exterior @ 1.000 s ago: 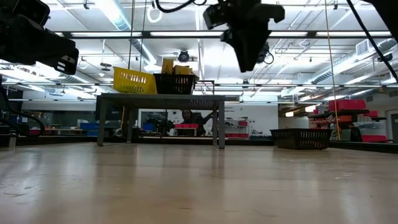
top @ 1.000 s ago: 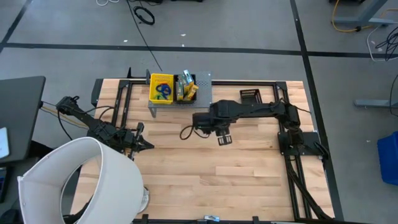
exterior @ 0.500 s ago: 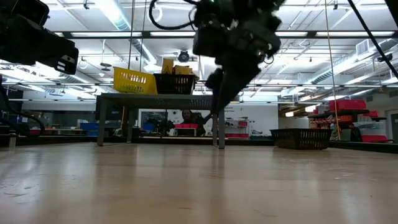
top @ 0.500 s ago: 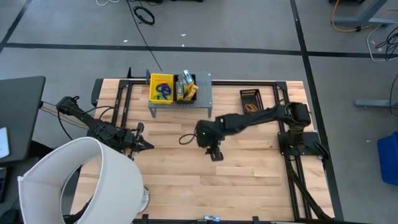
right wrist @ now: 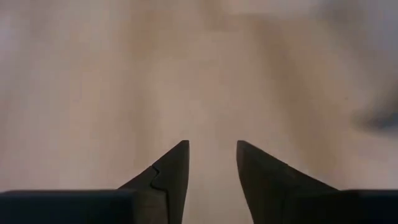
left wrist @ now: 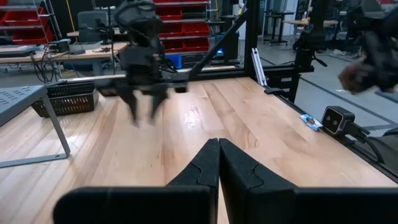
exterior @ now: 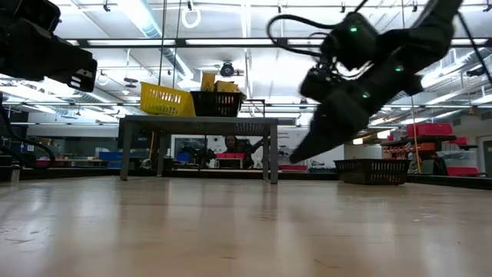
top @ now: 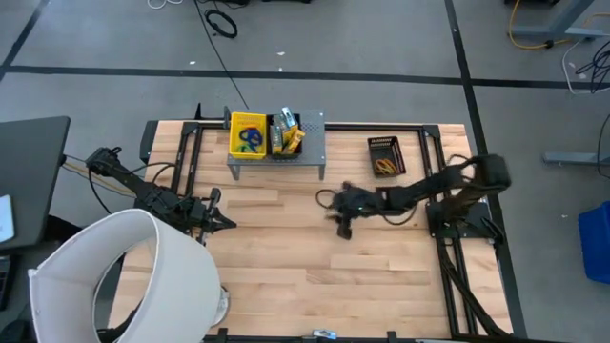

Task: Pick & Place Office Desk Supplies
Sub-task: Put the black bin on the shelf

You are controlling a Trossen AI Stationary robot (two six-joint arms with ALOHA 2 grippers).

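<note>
Dark, tapered right fingers (right wrist: 180, 168) are seen parted with nothing between them, above bare pale wood tabletop (top: 315, 276). The right gripper (top: 343, 229) is held mid-table. The crayon boxes (top: 284, 133) lie close together, in the dark bin on the grey rack (top: 310, 157). The left gripper (left wrist: 217, 155) is shown pressed closed, empty.

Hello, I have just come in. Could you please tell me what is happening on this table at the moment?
A two-armed robot is sorting desk supplies. The right gripper hangs over the bare middle of the wooden table, fingers apart and holding nothing. The left gripper waits shut near the table's left side. On a small grey stand at the far edge sit a yellow basket with coloured loops and a dark basket with crayon boxes. Another dark basket sits on the table to the right.
</note>
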